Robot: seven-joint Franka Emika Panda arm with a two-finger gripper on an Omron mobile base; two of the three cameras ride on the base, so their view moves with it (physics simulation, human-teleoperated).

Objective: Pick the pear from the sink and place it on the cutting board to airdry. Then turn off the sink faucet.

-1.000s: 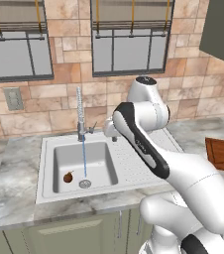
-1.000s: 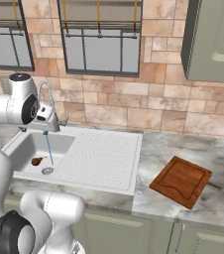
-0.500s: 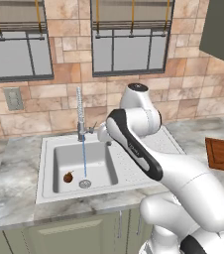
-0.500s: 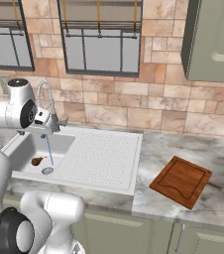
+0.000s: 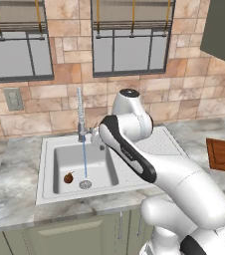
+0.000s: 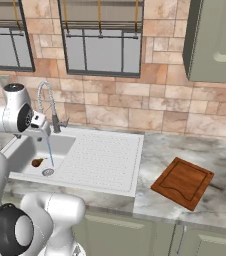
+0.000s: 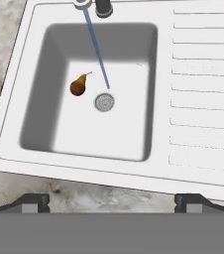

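Fingertips of the two-finger gripper set wide apart at the bottom of the hand view, nothing between them, jaws spread as for an approach from above. Poised high over the light grey rectangular sink, looking straight down into the deep basin, presumably to line up a descent before any grasp. Beyond the near rim, on the basin floor: the small brown-golden pear, lying on its side with stem toward the back wall, just beside the round metal drain and apart from it. Thin blue stream of water falling onto the drain, passing close to the fruit without touching it, so tap evidently running. At the far rim, the tall thin chrome sink faucet with coiled spring neck, placed to pour into the basin's middle. Well apart to the right across the ribbed drainboard and marble counter: the reddish-brown rectangular wooden cutting board, bare, ready to take the pear.
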